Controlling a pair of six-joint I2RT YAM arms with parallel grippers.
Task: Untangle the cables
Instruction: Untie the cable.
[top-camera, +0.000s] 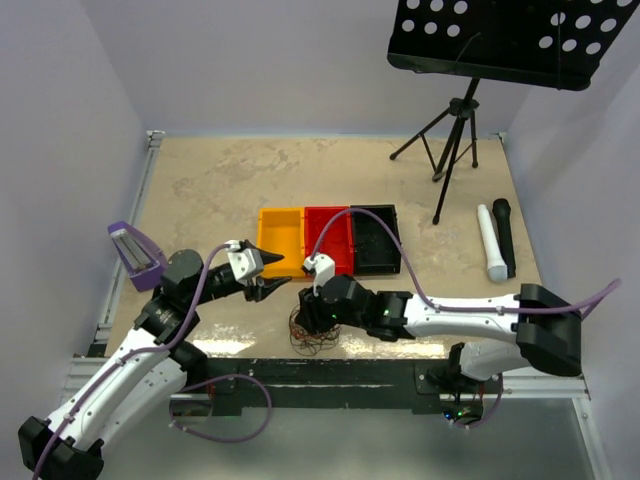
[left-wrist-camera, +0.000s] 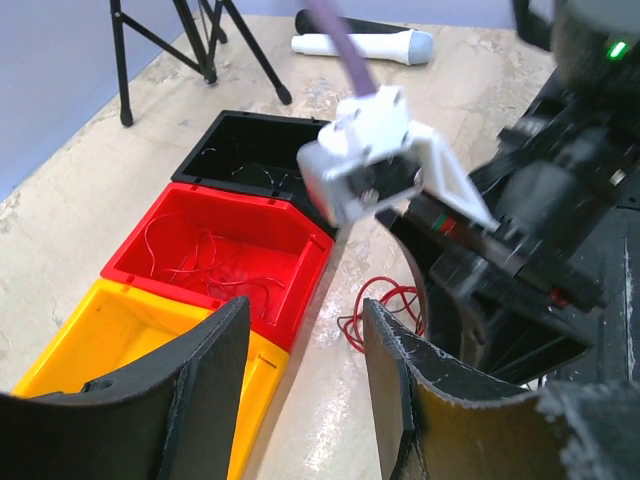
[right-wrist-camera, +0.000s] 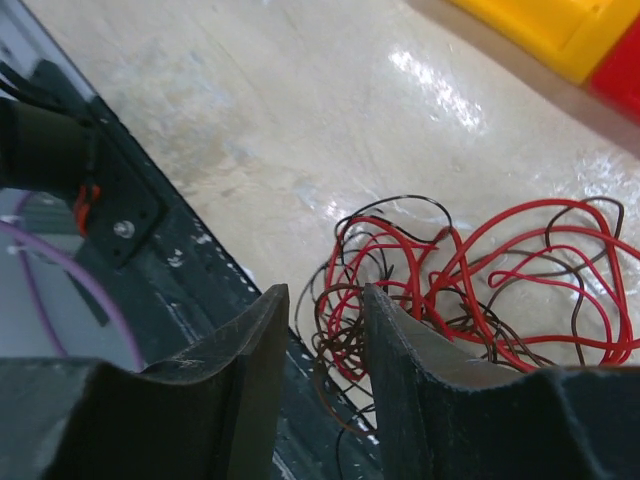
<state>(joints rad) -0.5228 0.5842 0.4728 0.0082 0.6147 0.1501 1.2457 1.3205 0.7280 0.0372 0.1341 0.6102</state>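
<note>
The cables (right-wrist-camera: 470, 270) are a loose snarl of thin red and dark brown wires lying on the table by its near edge, also seen as cables (top-camera: 315, 337) in the top view. My right gripper (right-wrist-camera: 318, 300) hangs open over the snarl's left end, and a few dark loops lie in the gap between its fingers, ungripped. From above, the right gripper (top-camera: 306, 318) points down at the pile. My left gripper (left-wrist-camera: 300, 340) is open and empty, just left of the red wires (left-wrist-camera: 385, 305); in the top view the left gripper (top-camera: 272, 276) sits beside the yellow bin.
Yellow bin (top-camera: 280, 240), red bin (top-camera: 328, 238) and black bin (top-camera: 375, 238) stand in a row behind the grippers; the red bin (left-wrist-camera: 225, 255) holds loose red strands. A music stand (top-camera: 455, 150) and two microphones (top-camera: 495, 240) are at the back right. The dark front rail (top-camera: 330, 370) borders the snarl.
</note>
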